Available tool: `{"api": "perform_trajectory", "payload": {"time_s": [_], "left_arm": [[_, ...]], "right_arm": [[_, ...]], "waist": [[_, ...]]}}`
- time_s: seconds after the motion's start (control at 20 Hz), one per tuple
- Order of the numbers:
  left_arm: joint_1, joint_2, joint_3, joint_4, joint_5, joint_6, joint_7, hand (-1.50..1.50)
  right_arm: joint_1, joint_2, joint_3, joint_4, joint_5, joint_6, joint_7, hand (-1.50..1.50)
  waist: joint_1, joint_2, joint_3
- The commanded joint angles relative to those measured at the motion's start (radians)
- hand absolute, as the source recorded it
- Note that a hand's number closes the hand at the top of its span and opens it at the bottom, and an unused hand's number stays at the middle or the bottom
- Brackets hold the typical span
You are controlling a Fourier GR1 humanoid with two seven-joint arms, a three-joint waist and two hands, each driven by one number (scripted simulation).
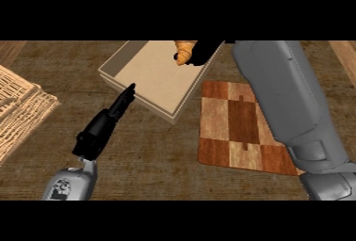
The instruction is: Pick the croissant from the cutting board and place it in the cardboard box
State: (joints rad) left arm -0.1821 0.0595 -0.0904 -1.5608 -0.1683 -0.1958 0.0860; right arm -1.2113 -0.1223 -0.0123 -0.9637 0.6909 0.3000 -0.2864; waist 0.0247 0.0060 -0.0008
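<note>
The golden-brown croissant (184,52) hangs at the view's top, over the far right part of the cardboard box (149,77). My right hand (204,50) is shut on it, and its black fingers cover the croissant's right side. The right forearm stretches from the lower right up across the cutting board (233,127), a checkered wooden slab with nothing lying on its visible part. My left hand (111,117) rests open at the lower left, its straight fingers pointing up toward the box's near edge.
A woven wicker basket (21,110) stands at the left edge. The counter (153,155) is dark brown wood. The box is shallow, tan and open-topped, turned at an angle.
</note>
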Motion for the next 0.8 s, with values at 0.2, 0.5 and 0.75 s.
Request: {"api": "perform_trajectory", "payload": {"time_s": [0.2,0.5,0.75], "left_arm": [[-0.006,-0.015,-0.010,-0.019,0.003,-0.003,0.021,0.00],[-0.018,-0.007,-0.003,-0.004,0.011,-0.019,-0.004,0.00],[-0.052,-0.014,-0.014,0.018,0.002,-0.024,-0.002,0.00]], "right_arm": [[-0.075,0.064,0.054,0.317,0.145,-0.222,-0.111,1.50],[-0.108,0.120,0.023,0.518,0.108,-0.268,-0.052,1.50],[-0.133,0.121,-0.020,0.658,0.069,-0.216,-0.075,-1.50]], "waist": [[0.014,0.005,0.000],[0.028,0.009,0.000],[0.041,0.015,0.000]]}}
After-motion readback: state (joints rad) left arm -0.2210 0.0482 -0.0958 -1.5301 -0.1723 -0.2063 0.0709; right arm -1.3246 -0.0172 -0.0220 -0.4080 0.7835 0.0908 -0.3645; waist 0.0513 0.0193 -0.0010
